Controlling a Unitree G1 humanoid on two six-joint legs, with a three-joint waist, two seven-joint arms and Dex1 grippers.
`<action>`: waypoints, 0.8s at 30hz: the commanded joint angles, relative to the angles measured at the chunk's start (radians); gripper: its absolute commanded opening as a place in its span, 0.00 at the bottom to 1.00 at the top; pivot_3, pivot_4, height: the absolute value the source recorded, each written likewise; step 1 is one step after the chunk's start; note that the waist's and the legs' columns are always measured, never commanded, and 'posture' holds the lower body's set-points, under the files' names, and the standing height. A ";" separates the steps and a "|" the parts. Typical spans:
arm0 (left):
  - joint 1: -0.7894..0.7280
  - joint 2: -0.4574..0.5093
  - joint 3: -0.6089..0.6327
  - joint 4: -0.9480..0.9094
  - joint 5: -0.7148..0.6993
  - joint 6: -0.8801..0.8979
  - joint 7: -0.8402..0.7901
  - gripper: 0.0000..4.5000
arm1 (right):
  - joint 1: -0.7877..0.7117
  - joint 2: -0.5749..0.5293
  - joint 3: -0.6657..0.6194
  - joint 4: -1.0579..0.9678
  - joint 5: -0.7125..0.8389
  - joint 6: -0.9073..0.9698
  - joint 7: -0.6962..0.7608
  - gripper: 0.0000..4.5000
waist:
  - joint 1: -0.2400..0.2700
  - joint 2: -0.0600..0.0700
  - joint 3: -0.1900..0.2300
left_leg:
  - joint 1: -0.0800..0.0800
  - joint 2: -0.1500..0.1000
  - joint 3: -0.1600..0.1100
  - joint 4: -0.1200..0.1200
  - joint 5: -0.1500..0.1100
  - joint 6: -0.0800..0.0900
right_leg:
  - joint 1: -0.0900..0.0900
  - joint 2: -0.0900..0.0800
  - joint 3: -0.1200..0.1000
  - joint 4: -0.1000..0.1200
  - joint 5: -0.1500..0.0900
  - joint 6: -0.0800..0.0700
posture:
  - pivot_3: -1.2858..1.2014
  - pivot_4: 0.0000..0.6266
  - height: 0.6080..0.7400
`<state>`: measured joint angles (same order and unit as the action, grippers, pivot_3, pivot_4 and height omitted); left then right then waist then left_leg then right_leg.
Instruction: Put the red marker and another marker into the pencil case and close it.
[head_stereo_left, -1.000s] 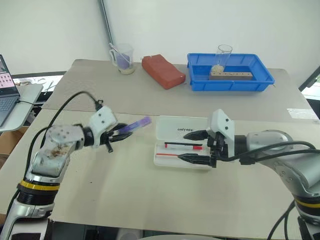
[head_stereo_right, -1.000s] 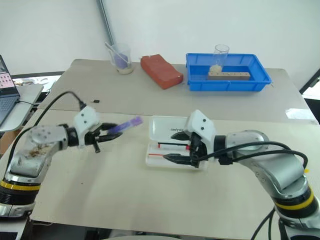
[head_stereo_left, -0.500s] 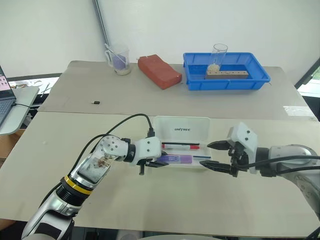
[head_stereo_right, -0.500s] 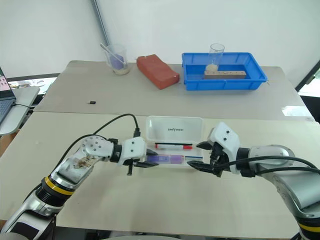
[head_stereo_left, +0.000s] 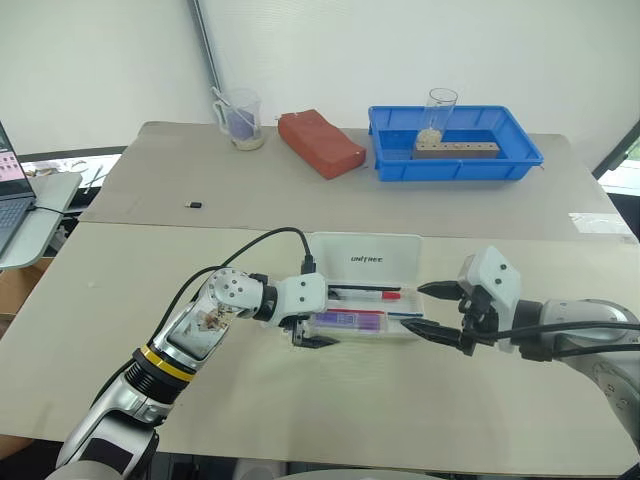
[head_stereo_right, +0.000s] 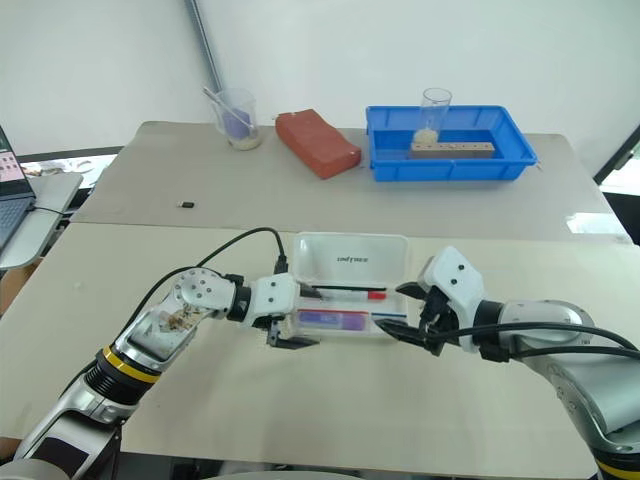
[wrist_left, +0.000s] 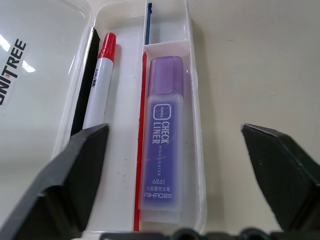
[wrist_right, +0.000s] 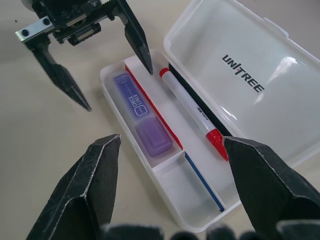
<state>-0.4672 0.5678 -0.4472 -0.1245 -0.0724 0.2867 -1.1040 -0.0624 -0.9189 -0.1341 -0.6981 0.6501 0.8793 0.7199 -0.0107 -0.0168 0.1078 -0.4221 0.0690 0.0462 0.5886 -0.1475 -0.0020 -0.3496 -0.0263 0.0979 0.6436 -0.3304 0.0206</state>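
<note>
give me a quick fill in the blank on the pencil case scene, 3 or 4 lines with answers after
1. The purple highlighter lies inside the pencil case, beside a thin ____ stick.
2. The lid of the case stands ____.
3. The red marker has a ____ barrel.
4. The fingers of the left gripper are ____, holding nothing.

Missing words: red; open; white; open
</note>
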 joint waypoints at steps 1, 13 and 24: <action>-0.002 0.007 0.038 -0.069 -0.026 0.011 -0.004 0.99 | 0.021 -0.037 -0.051 0.027 -0.026 -0.037 0.032 0.80 | 0.001 0.000 0.000 | 0.000 0.000 0.000 0.000 0.000 0.000 | 0.000 0.000 0.000 0.000 0.000 0.000 | 0.52 0.24 1.00; -0.032 -0.144 0.171 -0.233 -0.291 0.049 0.018 0.99 | -0.057 -0.176 0.053 0.695 -0.342 -0.401 0.268 0.80 | -0.003 0.004 0.001 | 0.003 -0.001 0.000 0.002 0.000 0.000 | 0.005 0.000 0.000 -0.001 0.000 0.001 | 0.52 0.24 1.00; -0.001 -0.130 0.175 -0.249 -0.297 0.037 0.044 0.99 | -0.168 -0.137 0.181 0.958 -0.487 -0.504 0.362 0.80 | -0.003 0.006 0.002 | 0.013 -0.001 0.001 0.002 -0.001 0.002 | 0.017 0.000 0.001 -0.005 -0.001 0.002 | 0.52 0.24 1.00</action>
<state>-0.4641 0.4348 -0.2923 -0.3402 -0.3559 0.3420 -1.0693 -0.2217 -1.0633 0.0363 0.2394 0.1878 0.3819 1.0805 -0.0137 -0.0107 0.1101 -0.4086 0.0680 0.0469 0.5905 -0.1489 -0.0004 -0.3328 -0.0264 0.0993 0.6388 -0.3313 0.0223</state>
